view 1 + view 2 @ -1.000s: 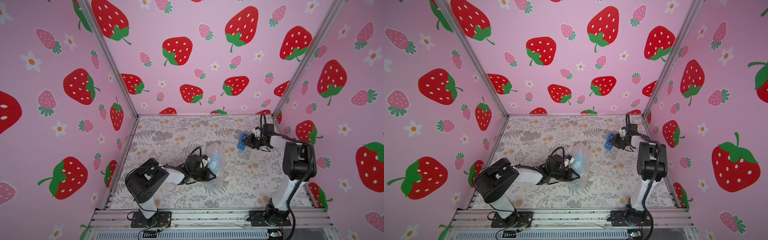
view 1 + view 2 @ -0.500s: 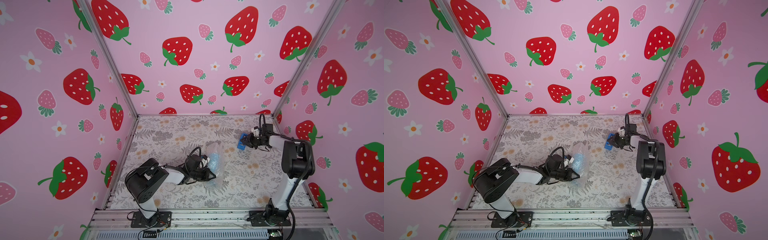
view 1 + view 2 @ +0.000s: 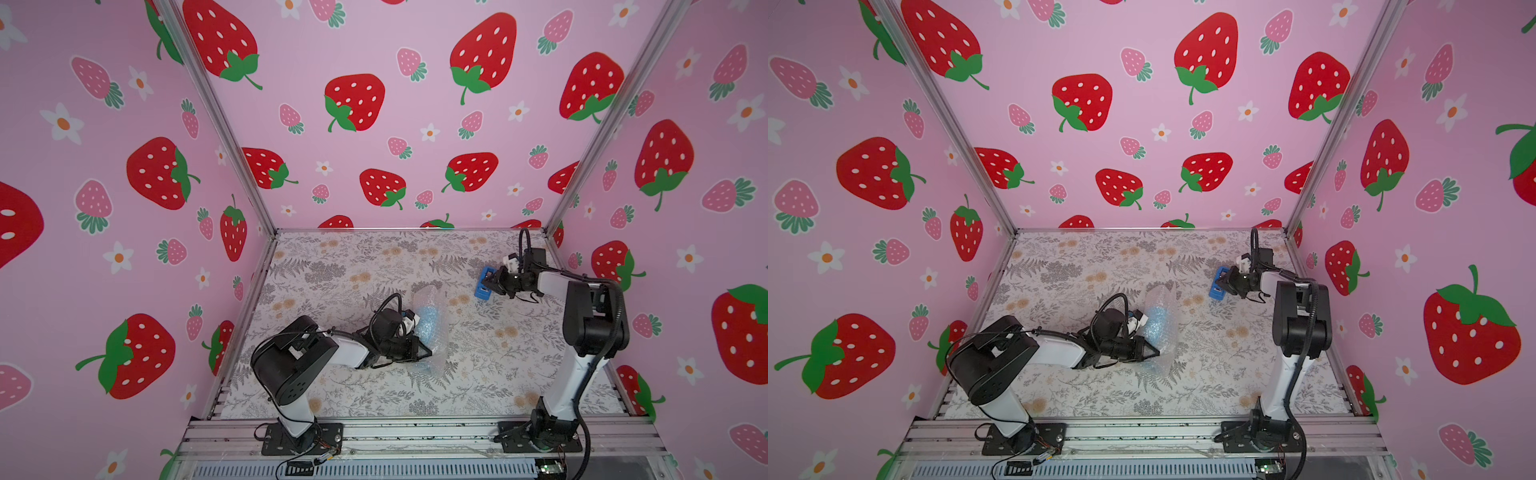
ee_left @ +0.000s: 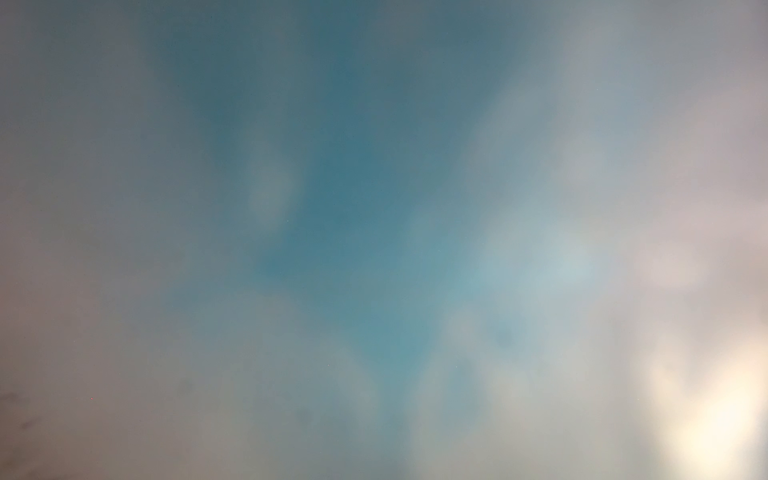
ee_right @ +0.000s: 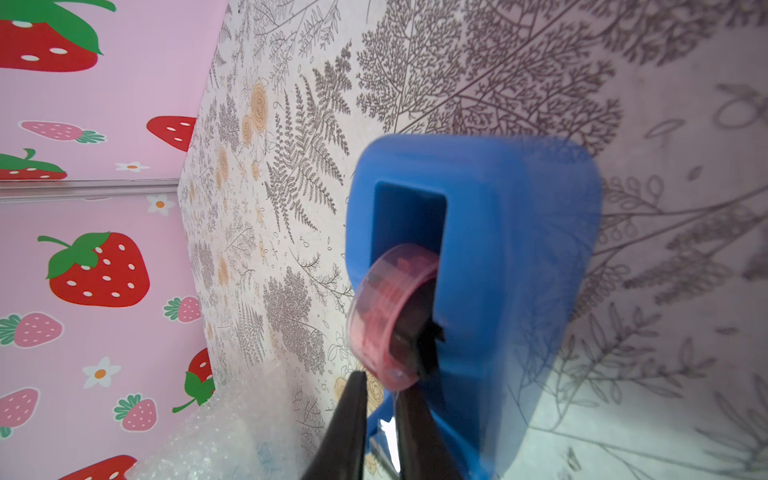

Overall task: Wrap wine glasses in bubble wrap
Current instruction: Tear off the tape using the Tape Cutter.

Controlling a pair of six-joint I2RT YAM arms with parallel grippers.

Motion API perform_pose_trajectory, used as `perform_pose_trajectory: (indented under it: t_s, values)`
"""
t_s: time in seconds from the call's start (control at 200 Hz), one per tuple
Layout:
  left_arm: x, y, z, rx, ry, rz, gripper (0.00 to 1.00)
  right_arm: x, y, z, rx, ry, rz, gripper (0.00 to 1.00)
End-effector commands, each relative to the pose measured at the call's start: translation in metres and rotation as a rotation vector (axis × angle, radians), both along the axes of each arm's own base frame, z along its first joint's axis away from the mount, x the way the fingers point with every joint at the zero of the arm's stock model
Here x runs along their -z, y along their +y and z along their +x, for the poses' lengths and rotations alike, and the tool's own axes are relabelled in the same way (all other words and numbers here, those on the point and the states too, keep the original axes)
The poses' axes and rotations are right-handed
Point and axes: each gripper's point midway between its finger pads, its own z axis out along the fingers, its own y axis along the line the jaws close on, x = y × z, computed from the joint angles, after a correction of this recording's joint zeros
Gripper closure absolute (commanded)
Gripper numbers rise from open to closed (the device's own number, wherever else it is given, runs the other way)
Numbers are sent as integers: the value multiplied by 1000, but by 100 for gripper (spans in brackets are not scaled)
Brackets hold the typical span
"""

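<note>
The light blue wine glass (image 3: 430,322) lies on its side mid-table, rolled inside the clear bubble wrap (image 3: 428,295), as both top views show. My left gripper (image 3: 428,353) is shut on the bubble wrap at the bundle's near end. The left wrist view is only a blur, with the wine glass (image 4: 353,187) blue behind the wrap. At the back right, my right gripper (image 3: 488,282) is at a blue tape dispenser (image 3: 483,286). Its jaws are nearly together under the pink tape roll (image 5: 386,316). Whether tape is pinched does not show.
The dispenser (image 5: 519,249) stands on the floral table near the right wall. A corner of bubble wrap (image 5: 216,432) shows in the right wrist view. Pink strawberry walls close the table on three sides; an aluminium rail (image 3: 415,432) runs along the front.
The right jaws have closed in at the tape dispenser. The left arm and the wrapped bundle have not moved.
</note>
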Motion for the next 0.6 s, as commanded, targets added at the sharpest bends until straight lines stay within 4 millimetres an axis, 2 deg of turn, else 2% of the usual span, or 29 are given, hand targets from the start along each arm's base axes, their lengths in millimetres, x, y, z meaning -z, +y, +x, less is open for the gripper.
perform_pose_trajectory:
  t_s: [0.0, 0.17, 0.395, 0.595]
  values:
    - [39, 22, -8, -30, 52, 133, 93, 12, 1, -2, 0, 24, -4, 90]
    - [40, 22, -8, -29, 54, 135, 92, 8, 1, -2, -1, 21, -3, 100]
    - [42, 23, -10, -28, 57, 134, 93, -18, 4, -6, -8, -15, 10, 100]
    - [43, 24, -10, -29, 58, 133, 93, -39, 7, -20, -15, -20, 31, 100]
